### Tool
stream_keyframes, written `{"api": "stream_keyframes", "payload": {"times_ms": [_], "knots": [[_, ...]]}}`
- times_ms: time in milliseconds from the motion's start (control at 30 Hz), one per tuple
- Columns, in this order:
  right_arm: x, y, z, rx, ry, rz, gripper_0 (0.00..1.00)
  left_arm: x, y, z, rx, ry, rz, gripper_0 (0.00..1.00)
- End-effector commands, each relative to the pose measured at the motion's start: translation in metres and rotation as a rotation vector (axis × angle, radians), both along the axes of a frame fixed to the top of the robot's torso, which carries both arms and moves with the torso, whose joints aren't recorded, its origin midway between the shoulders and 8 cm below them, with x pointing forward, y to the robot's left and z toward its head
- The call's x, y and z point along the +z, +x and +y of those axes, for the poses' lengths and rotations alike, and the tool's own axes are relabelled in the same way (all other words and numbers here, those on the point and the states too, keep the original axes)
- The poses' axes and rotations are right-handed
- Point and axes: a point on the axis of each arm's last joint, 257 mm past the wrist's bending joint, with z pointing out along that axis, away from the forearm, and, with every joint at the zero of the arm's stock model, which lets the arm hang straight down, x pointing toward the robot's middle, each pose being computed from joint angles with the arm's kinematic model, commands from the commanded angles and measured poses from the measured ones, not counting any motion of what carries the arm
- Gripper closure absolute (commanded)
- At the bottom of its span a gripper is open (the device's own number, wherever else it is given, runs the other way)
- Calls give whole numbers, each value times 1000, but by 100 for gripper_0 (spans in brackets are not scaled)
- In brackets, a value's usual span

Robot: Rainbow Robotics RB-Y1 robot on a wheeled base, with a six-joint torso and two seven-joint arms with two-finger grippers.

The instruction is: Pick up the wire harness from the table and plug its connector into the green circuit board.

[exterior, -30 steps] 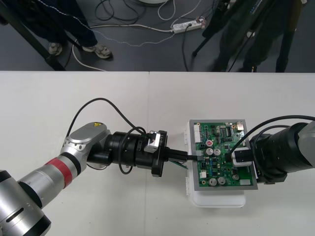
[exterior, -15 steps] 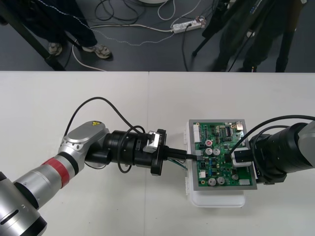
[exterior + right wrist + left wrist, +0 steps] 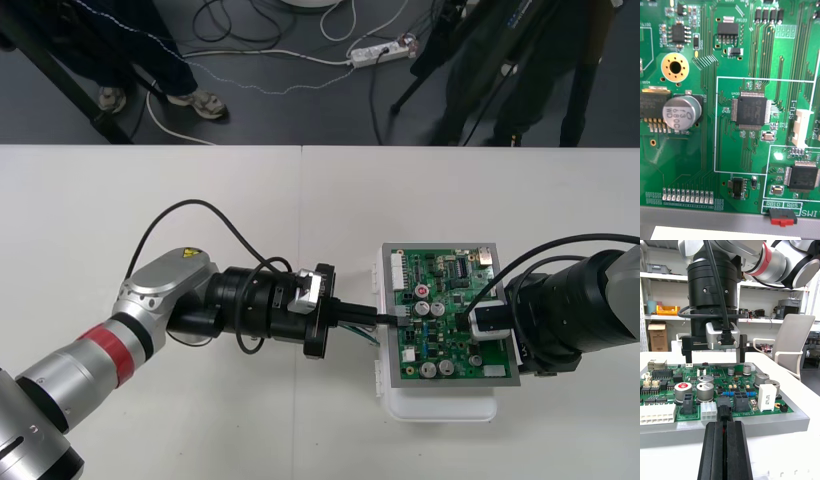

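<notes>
While the left gripper (image 3: 724,423) has its black fingers clamped on the wire harness's small black plug (image 3: 724,413) at the left edge of the green circuit board (image 3: 455,290), it is pulling on the seated plug, dragging the board left. Next move: a straight, aligned pull away from the socket. The right gripper (image 3: 714,362) hovers, fingers spread and empty, over the board's right part; the flat white base (image 3: 445,408) holds the board.

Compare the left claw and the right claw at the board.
The left claw is shut on the harness plug at the left edge of the green circuit board; the right claw stands open over its right side. The left claw lies about level with the table; the right claw points straight down. Both are at the board.
</notes>
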Motion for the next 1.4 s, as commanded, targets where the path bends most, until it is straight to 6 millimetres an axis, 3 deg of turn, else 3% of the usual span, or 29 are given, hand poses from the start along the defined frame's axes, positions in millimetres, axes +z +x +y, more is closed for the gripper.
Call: {"api": "stream_keyframes", "payload": {"times_ms": [33, 467, 1067, 1400], "knots": [[13, 3, 22, 36, 34, -24, 0, 4, -9, -2, -9, -8, -78, 100], [12, 2, 23, 42, 38, -21, 0, -2, -6, 10, 5, 23, -90, 100], [13, 2, 23, 41, 38, -22, 0, 5, -1, -18, 13, 13, -135, 100], [12, 1, 24, 43, 41, -19, 0, 3, -5, -18, 5, 13, -131, 100]]}}
